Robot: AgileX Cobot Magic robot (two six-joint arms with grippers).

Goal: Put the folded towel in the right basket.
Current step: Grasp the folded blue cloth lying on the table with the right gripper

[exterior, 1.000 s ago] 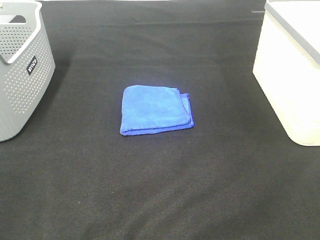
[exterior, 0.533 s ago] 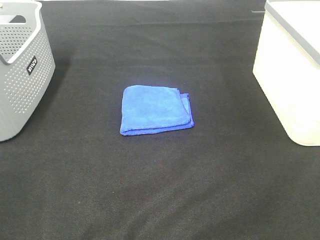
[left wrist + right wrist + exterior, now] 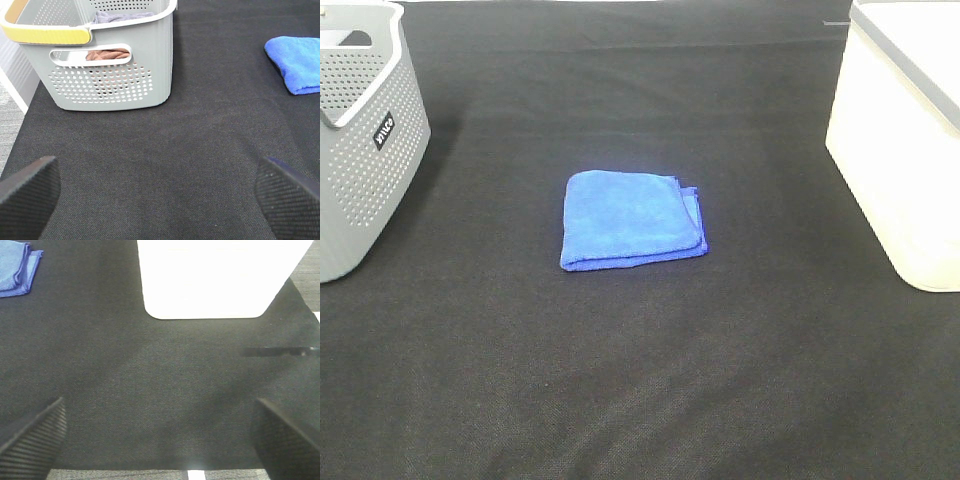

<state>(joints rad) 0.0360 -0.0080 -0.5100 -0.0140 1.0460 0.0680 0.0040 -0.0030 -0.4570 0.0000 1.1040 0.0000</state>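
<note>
The black-clothed bench (image 3: 640, 390) is filling the high view, and nothing on it is showing any shift from a second ago: every item is sitting where it was. The white basket (image 3: 900, 150) is standing at the bench's right edge, toward the far right corner, and its inside is not showing in any view. The grey basket (image 3: 365, 150) is standing opposite it at the left edge, toward the far left corner. The left wrist view is showing cloth inside it, some brownish fabric behind the handle slot, and a yellow grip (image 3: 47, 34) on its rim. The blue towel (image 3: 632, 220) is lying folded and flat in the middle of the bench, well apart from both baskets and touching neither, its looser layered edges facing the right side. The left gripper (image 3: 160, 195) is hanging over the bare cloth near the grey basket with its fingers (image 3: 27, 195) spread wide and holding nothing. The right gripper (image 3: 160, 440) is hanging near the white basket, likewise spread wide and empty, with the towel well off to its side.
</note>
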